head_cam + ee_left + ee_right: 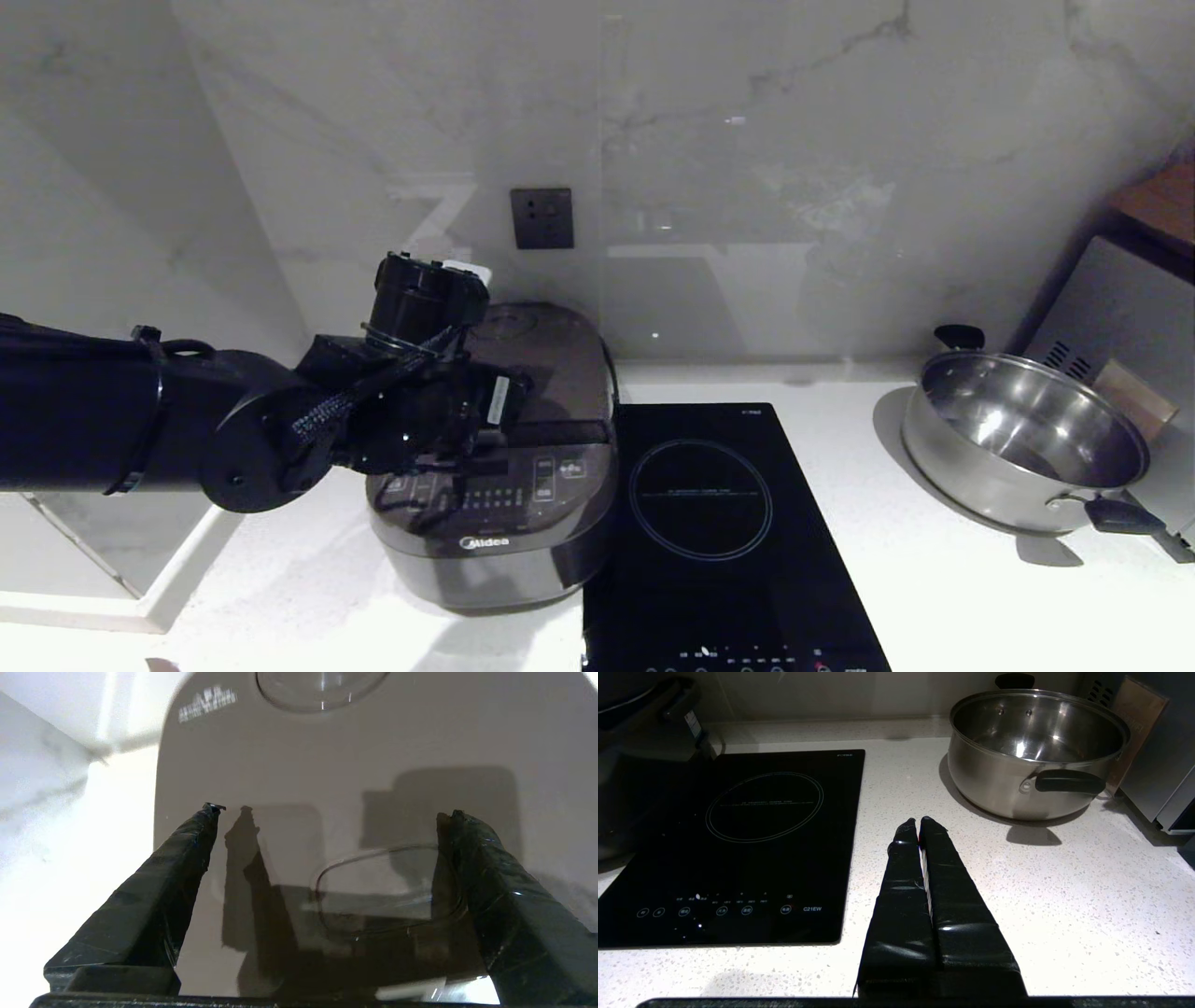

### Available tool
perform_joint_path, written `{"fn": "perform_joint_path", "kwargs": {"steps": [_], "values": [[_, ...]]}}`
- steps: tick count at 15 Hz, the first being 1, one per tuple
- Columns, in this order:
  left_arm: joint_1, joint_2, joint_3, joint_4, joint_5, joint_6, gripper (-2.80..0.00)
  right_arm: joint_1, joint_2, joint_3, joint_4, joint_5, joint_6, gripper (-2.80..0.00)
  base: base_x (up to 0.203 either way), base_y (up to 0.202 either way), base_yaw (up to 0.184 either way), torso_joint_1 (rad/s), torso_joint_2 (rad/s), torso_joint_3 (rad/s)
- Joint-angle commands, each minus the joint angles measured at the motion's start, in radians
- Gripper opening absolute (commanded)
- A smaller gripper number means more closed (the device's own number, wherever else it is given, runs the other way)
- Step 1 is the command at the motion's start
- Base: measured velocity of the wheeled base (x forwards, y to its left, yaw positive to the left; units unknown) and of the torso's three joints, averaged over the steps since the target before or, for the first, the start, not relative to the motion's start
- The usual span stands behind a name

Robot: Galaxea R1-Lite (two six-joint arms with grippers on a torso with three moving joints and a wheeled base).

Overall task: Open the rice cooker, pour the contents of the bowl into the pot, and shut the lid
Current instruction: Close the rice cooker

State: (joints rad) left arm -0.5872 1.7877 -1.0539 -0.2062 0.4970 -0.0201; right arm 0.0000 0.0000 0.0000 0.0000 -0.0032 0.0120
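Over the left half of the white tabletop (934,597), the left gripper (327,812) hangs above the closed lid (551,364) of the rice cooker (499,541), its jaws spread wide and holding nothing. From the wrist view, the lid's oval release button (387,889) lies just below and between the two fingers (159,891), closer to one of them than the other, its long axis running across the gap from finger to finger; the round vent knob (322,686) sits farther back on the lid. The left arm is plainly the nearer one for pressing the button and raising the lid, a step that looks not yet done. Off to the right, the right gripper (919,823) hovers with jaws pressed together and empty, above bare tabletop between the black hob (738,835) and the steel pot (1036,751). No bowl is in sight.
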Motion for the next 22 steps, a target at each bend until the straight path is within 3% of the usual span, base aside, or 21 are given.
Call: {"fn": "perform_joint_path", "kwargs": {"steps": [1,8,22], "values": [[0.0,-0.01,0.043,0.001,-0.019,0.0,0.0,0.0,0.0,0.0,0.0,0.0,0.0,-2.8,0.0,0.0,0.0,0.0,0.0,0.0],[0.0,0.035,0.078,0.001,-0.069,-0.022,0.0,0.0,0.0,0.0,0.0,0.0,0.0,-2.8,0.0,0.0,0.0,0.0,0.0,0.0],[-0.02,0.107,0.109,0.038,-0.08,-0.024,0.0,0.0,0.0,0.0,0.0,0.0,0.0,-2.8,0.0,0.0,0.0,0.0,0.0,0.0]]}}
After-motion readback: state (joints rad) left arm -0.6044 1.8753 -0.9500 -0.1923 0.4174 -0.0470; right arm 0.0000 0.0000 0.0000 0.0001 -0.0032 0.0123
